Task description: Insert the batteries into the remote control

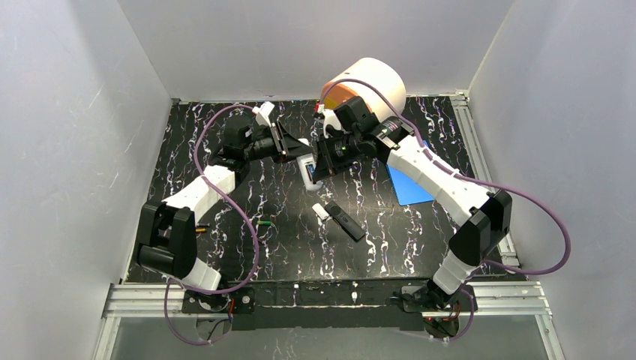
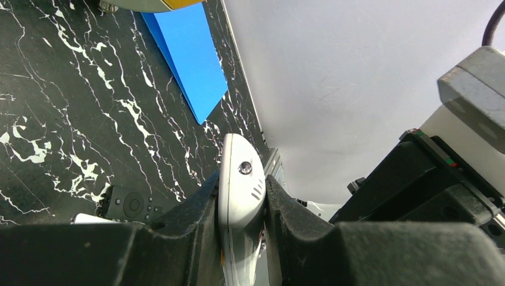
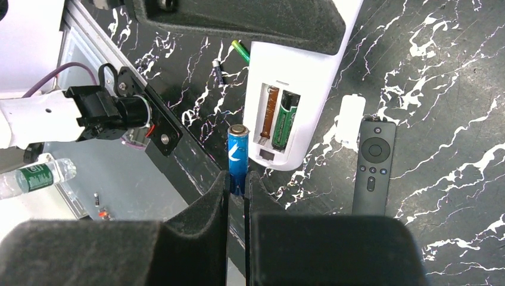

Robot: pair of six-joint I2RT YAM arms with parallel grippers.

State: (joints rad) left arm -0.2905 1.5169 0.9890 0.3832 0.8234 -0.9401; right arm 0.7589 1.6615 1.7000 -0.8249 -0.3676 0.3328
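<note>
Batteries sit in several places. A blue battery [image 3: 237, 156] stands upright, pinched between the pads of the right gripper [image 3: 238, 182], its tip just beside the open compartment [image 3: 279, 119] of the white remote [image 3: 301, 71]. A green battery [image 3: 286, 119] already lies in one slot of that compartment. The slot next to it shows something coppery that cannot be made out. A loose green cell [image 3: 241, 51] and a dark cell [image 3: 218, 70] lie near each other on the black marbled table [image 3: 452, 71]. The left gripper [image 2: 241, 196] clamps the white remote by its front and back faces and holds it off the table. Below it a black remote [image 3: 372, 164] lies flat, with a white battery cover [image 3: 349, 120] just beside it. A blue sheet [image 2: 187, 56] lies well apart.
</note>
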